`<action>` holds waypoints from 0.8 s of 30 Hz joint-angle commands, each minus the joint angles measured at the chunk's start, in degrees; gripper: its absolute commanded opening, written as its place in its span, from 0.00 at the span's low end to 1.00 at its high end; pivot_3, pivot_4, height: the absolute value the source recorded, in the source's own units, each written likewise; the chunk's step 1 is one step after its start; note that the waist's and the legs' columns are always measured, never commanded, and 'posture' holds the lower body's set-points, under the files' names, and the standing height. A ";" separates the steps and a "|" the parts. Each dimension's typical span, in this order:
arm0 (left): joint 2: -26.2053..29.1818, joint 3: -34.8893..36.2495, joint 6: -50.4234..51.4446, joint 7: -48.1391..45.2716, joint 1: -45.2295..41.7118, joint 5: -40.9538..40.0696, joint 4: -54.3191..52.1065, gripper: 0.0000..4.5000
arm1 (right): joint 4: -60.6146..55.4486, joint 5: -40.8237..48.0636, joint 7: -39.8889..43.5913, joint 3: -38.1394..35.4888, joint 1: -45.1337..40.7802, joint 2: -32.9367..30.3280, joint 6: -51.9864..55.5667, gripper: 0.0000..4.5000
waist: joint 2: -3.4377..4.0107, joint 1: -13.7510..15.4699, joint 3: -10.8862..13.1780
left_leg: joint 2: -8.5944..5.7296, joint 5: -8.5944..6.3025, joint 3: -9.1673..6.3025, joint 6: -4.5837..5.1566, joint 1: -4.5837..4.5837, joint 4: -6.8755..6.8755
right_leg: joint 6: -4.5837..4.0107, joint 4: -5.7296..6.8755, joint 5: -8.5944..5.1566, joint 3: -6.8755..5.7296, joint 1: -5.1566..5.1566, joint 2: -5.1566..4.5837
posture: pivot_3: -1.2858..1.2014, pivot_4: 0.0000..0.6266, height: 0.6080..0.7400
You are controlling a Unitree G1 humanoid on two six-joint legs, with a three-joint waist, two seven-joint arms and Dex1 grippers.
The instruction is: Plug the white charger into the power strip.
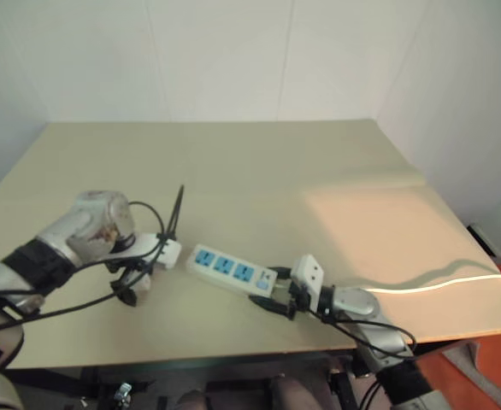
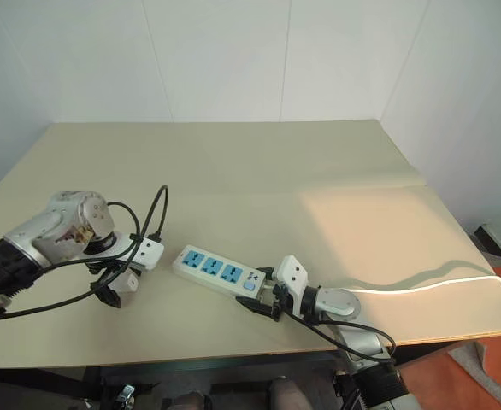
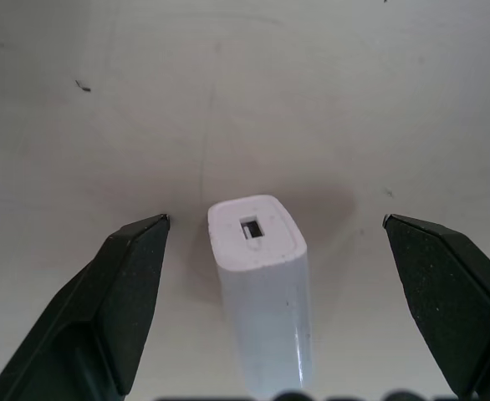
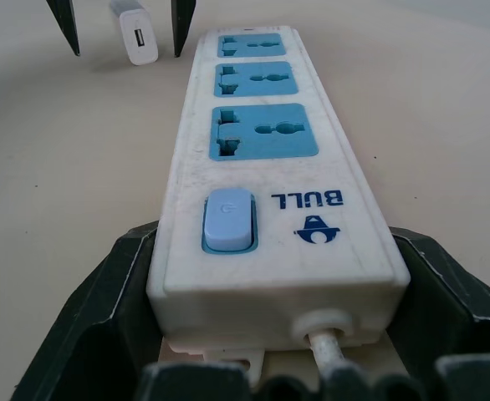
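Left fingers spread wide on both sides of the white charger, not touching it.
The charger stands on the tabletop, just off the far end of the power strip. The right fingers clasp the strip's switch end, and its pale cord trails off to the right.

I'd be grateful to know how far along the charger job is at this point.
Done: the right gripper is clamped on the switch end of the power strip, steadying it on the table. In hand: the left gripper points down, open, its fingers either side of the white charger lying on the table, not yet gripping. Left: grasp, lift, and plug it into a blue socket; all three are empty.
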 commanded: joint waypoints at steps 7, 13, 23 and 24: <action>-1.90 3.65 -2.10 -0.14 3.46 4.23 -0.40 0.80 | 1.44 -0.24 -0.22 0.66 0.50 0.23 0.80 0.76 | 0.05 0.02 -0.03 | 0.00 0.00 0.01 0.00 0.07 0.00 | 0.00 0.00 0.00 0.01 0.05 0.00 | 0.52 0.24 1.00; -2.07 5.49 -3.98 -0.14 5.31 5.80 -0.18 0.36 | 1.83 -0.26 -0.35 0.64 0.16 0.42 0.65 0.76 | 0.05 -0.19 -0.03 | 0.01 0.00 0.02 0.00 0.06 0.00 | -0.01 -0.01 0.00 0.03 0.04 0.00 | 0.52 0.24 1.00; -2.33 11.74 -5.89 -0.14 6.64 0.23 -1.21 0.23 | 2.12 -0.23 0.19 0.60 0.36 0.29 -0.42 0.76 | 0.05 -0.15 -0.04 | 0.01 -0.02 0.06 0.02 0.10 0.00 | -0.01 0.01 -0.01 0.07 0.05 0.00 | 0.52 0.24 1.00; -3.43 13.15 -4.78 -0.14 6.01 -0.49 -0.73 0.23 | 2.10 -0.24 0.41 0.66 0.47 0.18 -0.57 0.76 | 0.05 -0.09 -0.04 | 0.00 -0.02 0.06 0.02 0.10 0.00 | -0.01 0.00 -0.01 0.07 0.05 0.00 | 0.52 0.24 1.00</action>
